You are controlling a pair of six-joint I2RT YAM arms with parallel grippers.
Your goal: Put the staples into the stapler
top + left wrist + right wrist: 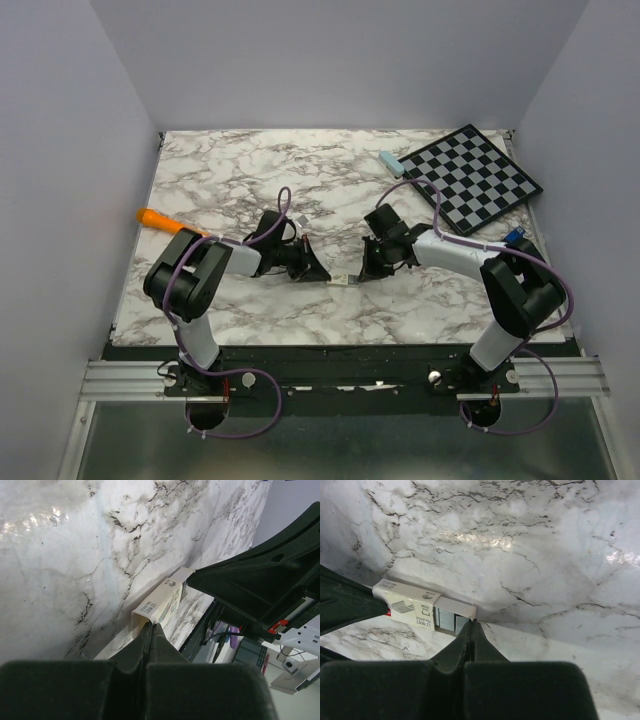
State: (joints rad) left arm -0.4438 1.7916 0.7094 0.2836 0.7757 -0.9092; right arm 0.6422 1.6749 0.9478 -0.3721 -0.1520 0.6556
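The staple box (407,602) is being pinched near the table's (250,170) near edge by closed jaws of the left gripper (150,625) and right gripper (473,622); staples (447,621) are being half hidden inside; the stapler (389,162) is lying, indistinct, toward the far-right corner.

Top cam: small white printed cardboard staple box (342,281) is showing as a speck, print unreadable. R wrist cam: left gripper (372,605) is covering box's far end; grey staples (451,621) are peeking partway from sleeve. Orange pen-like stick (158,217) is lying w/ one end hidden behind left arm.
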